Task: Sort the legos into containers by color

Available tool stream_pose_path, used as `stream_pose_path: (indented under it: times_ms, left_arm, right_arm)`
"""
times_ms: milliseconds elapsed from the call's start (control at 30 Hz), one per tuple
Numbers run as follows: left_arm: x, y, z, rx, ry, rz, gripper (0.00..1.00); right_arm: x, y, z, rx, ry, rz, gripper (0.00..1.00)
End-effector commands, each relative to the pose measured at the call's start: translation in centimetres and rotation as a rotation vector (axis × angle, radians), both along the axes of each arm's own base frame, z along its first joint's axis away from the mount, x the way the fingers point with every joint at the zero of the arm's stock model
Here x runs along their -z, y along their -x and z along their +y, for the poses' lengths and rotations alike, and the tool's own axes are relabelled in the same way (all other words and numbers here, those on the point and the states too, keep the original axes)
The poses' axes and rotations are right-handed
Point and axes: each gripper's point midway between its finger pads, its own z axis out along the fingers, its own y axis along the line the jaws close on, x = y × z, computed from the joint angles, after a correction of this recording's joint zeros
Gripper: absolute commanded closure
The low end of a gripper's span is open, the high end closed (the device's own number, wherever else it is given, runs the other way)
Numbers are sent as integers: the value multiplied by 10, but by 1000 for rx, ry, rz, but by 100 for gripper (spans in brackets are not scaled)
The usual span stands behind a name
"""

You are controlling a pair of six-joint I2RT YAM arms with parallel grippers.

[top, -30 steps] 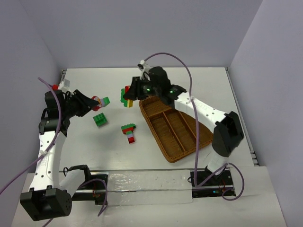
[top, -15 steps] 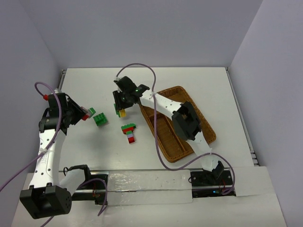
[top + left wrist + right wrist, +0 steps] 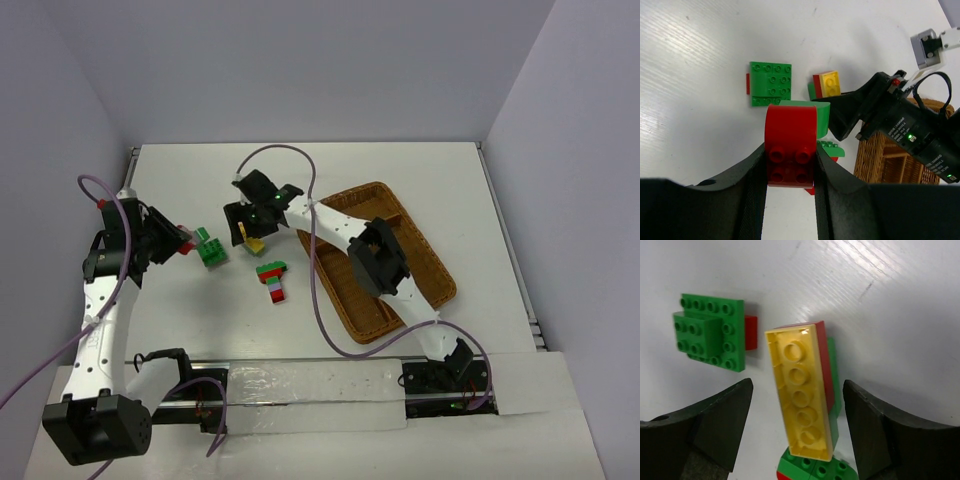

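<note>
My left gripper (image 3: 790, 172) is shut on a red brick (image 3: 790, 142) with a green brick (image 3: 816, 116) stuck to its far end, held above the table's left side (image 3: 188, 240). My right gripper (image 3: 797, 412) stands open astride a yellow, red and green clump (image 3: 802, 397), its fingers clear of the clump on both sides. That clump (image 3: 255, 240) stands on the table left of the wicker tray (image 3: 430, 262). A green plate on a red piece (image 3: 211, 251) lies between the two grippers. A red, green and pale purple clump (image 3: 272, 279) lies nearer.
The right arm (image 3: 340, 225) stretches across the tray's left part and hides some of its slots. In the left wrist view the right gripper's black body (image 3: 890, 117) sits just beyond the held brick, with the tray's edge (image 3: 880, 157) at the right.
</note>
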Motion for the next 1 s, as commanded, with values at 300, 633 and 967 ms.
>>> stream_pose_path:
  times_ms: [300,633,967]
  left_arm:
    - [-26,-10,-44,354,52,-126,100]
    - [-48,1,-87,564,231,-234,100]
    - [-50,17,-116,676,326,-215,100]
  right_arm:
    - [-214,35,-48,-63,-272,-352,22]
    - [-205,110,-91,-535,-332,-772,29]
    - [-222,107,-79,-604,-275,-1101,21]
